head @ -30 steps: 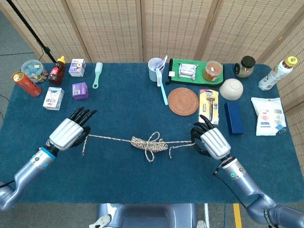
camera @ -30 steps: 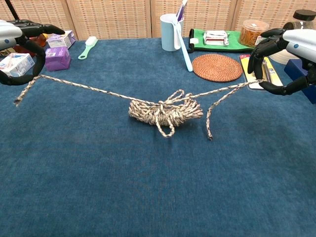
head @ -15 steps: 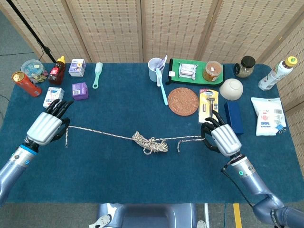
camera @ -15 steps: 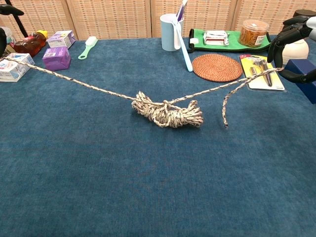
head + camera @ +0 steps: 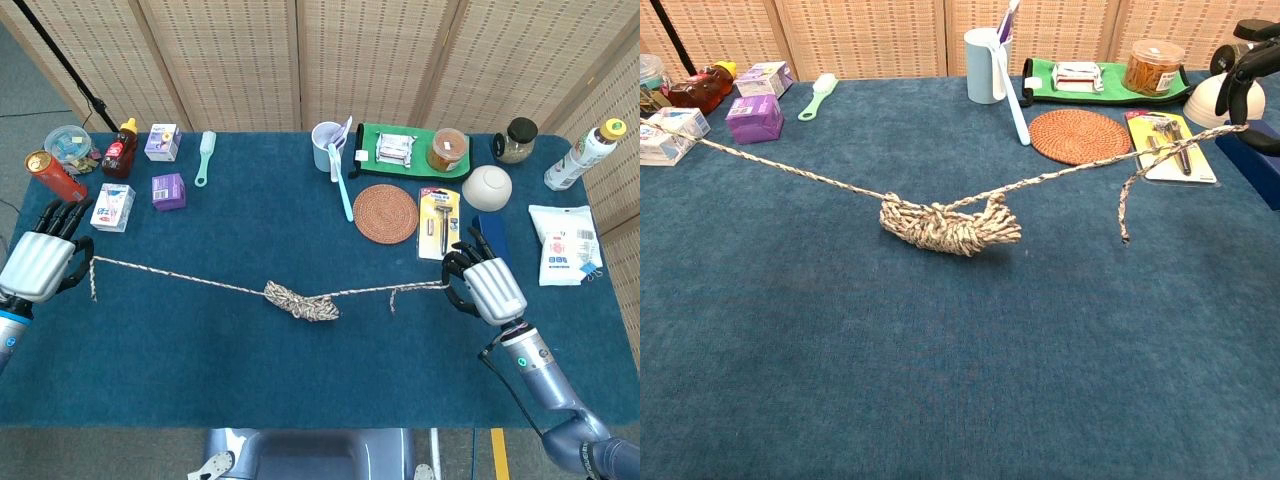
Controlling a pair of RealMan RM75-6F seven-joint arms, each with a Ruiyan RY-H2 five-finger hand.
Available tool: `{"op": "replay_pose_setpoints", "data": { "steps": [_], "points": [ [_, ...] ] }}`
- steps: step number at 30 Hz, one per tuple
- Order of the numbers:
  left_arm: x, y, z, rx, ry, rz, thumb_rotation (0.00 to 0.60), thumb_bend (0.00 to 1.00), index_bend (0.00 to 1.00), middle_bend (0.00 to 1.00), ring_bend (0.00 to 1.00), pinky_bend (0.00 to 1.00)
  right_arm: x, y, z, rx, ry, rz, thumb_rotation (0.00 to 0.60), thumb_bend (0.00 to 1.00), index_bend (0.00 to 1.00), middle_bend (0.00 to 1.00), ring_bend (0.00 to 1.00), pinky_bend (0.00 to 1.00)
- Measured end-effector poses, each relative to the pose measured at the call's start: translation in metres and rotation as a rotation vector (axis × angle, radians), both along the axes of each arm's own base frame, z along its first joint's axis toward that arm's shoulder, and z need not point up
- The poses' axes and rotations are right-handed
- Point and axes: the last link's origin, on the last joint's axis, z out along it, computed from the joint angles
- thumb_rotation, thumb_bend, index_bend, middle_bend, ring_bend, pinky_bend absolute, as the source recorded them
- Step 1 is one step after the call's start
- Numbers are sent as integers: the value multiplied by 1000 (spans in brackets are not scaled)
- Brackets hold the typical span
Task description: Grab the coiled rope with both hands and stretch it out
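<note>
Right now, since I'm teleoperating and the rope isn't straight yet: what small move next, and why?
Probably draw both hands a bit farther apart. The left hand and right hand each hold an end of the rope, but a knotted bundle remains mid-span.

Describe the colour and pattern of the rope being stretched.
The rope is off-white flecked with dark strands, a speckled braid; the chest view shows it best.

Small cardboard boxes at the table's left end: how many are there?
3: a white and purple box at the back, a purple box nearer, and a white and blue box left of that.
</note>
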Motion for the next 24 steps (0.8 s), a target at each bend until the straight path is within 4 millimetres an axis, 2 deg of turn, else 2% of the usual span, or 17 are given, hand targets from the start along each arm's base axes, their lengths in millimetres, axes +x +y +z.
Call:
{"op": "replay_pose_setpoints", "data": {
  "steps": [8, 24],
  "points": [
    [-16, -3, 16, 43, 5, 49, 600, 559, 762, 34, 0, 0, -9, -3, 5, -23, 2, -28, 600, 472, 703, 406, 241, 0],
    [-25, 0, 26, 76, 29, 85, 600, 559, 765, 34, 0, 0, -22, -8, 18, -63, 30, -57, 600, 481, 705, 410, 246, 0]
  ]
}}
